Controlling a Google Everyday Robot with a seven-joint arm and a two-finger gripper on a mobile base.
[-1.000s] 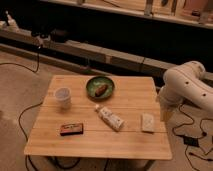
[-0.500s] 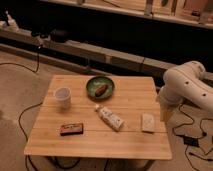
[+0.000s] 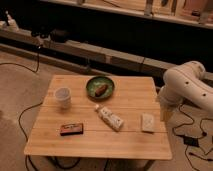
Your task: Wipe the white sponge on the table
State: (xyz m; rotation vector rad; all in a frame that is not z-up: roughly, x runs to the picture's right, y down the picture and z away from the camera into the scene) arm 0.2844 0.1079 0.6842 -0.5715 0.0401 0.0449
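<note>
**A:** Where's the white sponge [image 3: 147,122]?
**B:** Lying flat on the table [image 3: 75,145], near-right corner. The gripper [image 3: 165,114] hangs just off the right edge, jaws spread wide, empty.
**A:** Handling?
**B:** Looks soft and light. I'd pinch across its long sides from above, then press gently.

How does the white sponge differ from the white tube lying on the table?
The white sponge is a short, flat pad; the white tube is longer and narrower, with a cap at one end. The sponge lies near the right edge of the table; the tube lies mid-table, slanted. Both are pale and lie flat, untouched. The hand hangs just off that edge, beside the sponge, holding nothing.
</note>
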